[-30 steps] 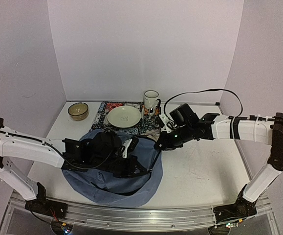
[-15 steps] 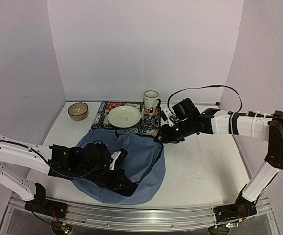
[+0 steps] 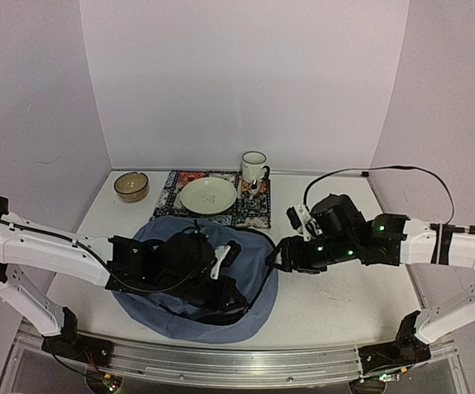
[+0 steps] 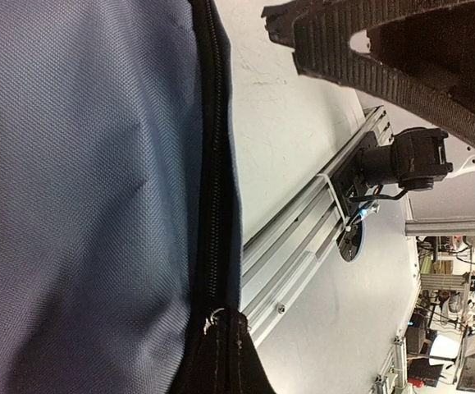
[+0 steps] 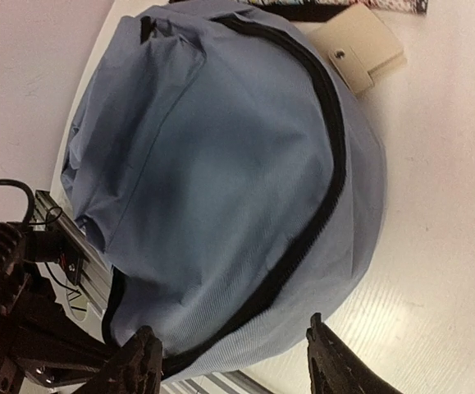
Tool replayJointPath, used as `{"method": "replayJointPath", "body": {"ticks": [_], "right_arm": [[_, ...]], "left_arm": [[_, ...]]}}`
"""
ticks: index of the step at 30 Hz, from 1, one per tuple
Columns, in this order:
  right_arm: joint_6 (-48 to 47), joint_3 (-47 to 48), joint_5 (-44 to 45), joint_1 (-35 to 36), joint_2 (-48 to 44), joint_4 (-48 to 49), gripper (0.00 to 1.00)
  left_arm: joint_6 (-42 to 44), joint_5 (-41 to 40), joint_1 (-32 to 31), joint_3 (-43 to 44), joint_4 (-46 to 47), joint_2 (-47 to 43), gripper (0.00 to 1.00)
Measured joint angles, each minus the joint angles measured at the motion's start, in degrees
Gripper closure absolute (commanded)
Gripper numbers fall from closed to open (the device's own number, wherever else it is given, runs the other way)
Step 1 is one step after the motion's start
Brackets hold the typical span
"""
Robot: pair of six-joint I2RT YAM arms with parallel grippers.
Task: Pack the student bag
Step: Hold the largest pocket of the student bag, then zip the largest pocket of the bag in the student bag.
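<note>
Right gripper [image 5: 230,326]: fingers spread, nothing between them, just off the right rim of the student bag [image 5: 221,164]. Left gripper [image 3: 229,294]: clenched, down on the bag's top; can't tell if it pinches fabric. Bag slumped on table [image 3: 344,300] near the front edge, before the plate [image 3: 208,195].

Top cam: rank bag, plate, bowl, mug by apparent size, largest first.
1. bag
2. plate
3. bowl and mug: these look about alike, so no ranking between them.
</note>
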Motion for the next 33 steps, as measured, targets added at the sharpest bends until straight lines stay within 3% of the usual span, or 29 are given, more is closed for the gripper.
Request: {"method": "replayJointPath", "body": {"ticks": [7,10,16,18,25,33], "right_arm": [[6.57,-2.53,0.27,4.15,2.52,3.39,0.39],[8.16,-2.51,0.21,6.11,5.95,5.85,0.44],[9.62,-2.30,0.97,6.98,9.59,6.87,0.90],[9.09,-1.96,1.78,6.98,9.59,6.34,1.00],[7.04,0.96,5.70,6.78,7.37,1.48,1.00],[4.18,1.07,7.95,1.80,1.27,-4.27,1.00]], "left_arm": [[0.58,0.22,-0.20,0.02,0.46,0.29,1.00],[0.58,0.20,-0.23,0.02,0.46,0.29,1.00],[0.50,0.06,-0.29,-0.48,0.51,-0.31,1.00],[0.41,-0.24,-0.36,-1.70,0.53,-1.69,1.00],[-1.19,-2.83,-0.50,-6.69,-2.50,-8.63,1.00],[-6.27,-7.29,-0.50,-14.00,-8.96,-17.19,1.00]]}}
